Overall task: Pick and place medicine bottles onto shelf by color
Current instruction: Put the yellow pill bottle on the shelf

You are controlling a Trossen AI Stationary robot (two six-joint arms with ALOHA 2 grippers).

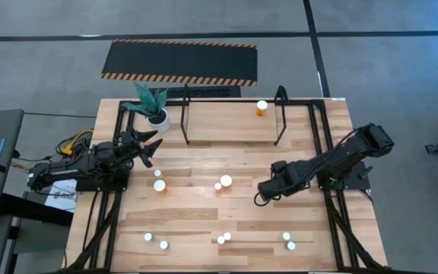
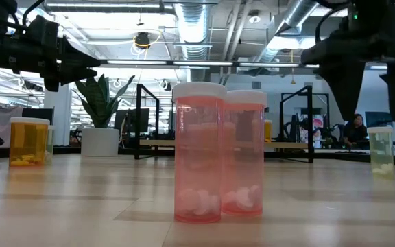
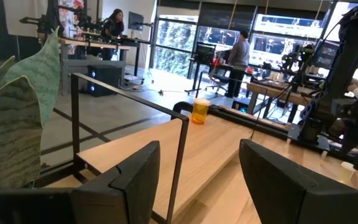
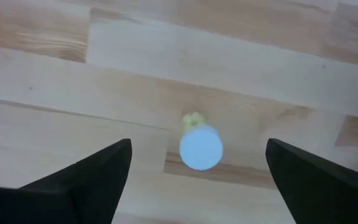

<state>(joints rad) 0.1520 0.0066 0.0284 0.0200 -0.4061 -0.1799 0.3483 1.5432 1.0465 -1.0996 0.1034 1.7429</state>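
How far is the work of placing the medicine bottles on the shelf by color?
Done: one orange bottle stands on the shelf. In hand: the right claw hangs open above a greenish bottle, nothing gripped yet; the left claw waits open and empty near the plant. Left: about ten bottles on the table, among them the pink pair at the front edge.

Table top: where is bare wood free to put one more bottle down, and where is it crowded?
Free: inside the shelf, from its left post across to the orange bottle; also the wood strip between the middle bottles and the front row. Crowded: the front row itself, and the middle, where the right gripper hangs with fingers open. The left gripper waits beside the plant.
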